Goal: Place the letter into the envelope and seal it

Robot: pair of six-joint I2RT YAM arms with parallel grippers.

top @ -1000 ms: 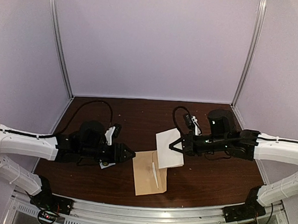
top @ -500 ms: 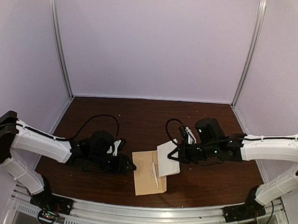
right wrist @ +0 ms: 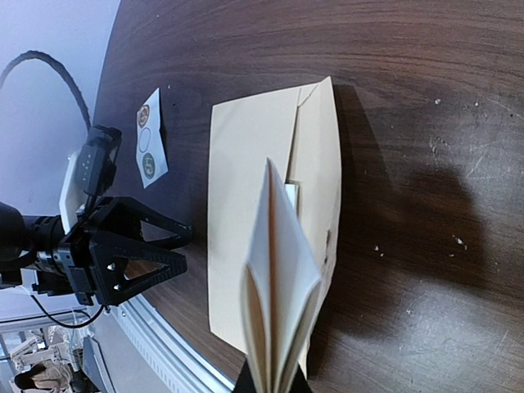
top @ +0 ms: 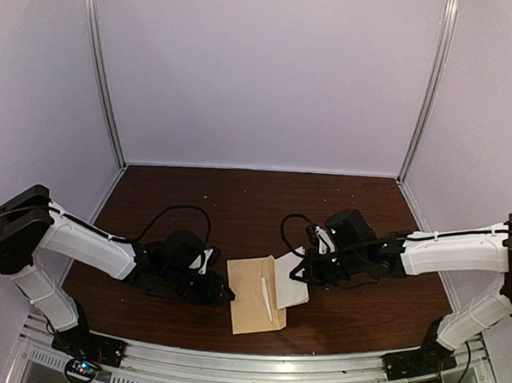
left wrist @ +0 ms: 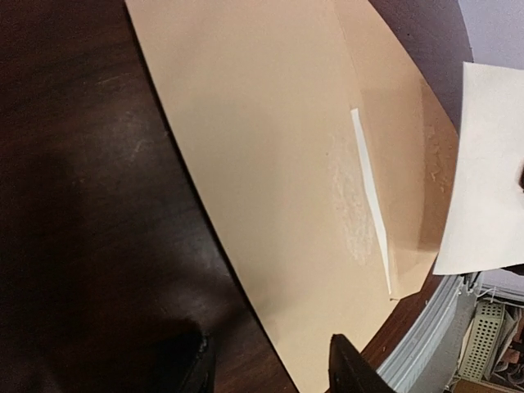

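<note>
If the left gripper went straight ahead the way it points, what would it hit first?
The envelope: the open left gripper sits low at its edge, pointing across it. Height above the paper is unclear, so it might slide over rather than catch.

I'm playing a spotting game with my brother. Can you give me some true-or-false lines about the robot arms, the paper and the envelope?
1. The right gripper holds the folded white paper letter. True.
2. The tan kraft-paper envelope lies flat on the dark brown wooden table. True.
3. The letter is inside the envelope. False: it is outside, pinched in the right gripper's jaws.
4. The left gripper is shut on the envelope. False: its jaws are open at the envelope's left edge.
5. The small white sticker card with round dots lies on top of the envelope. False: it lies on the table, apart from the envelope.
</note>
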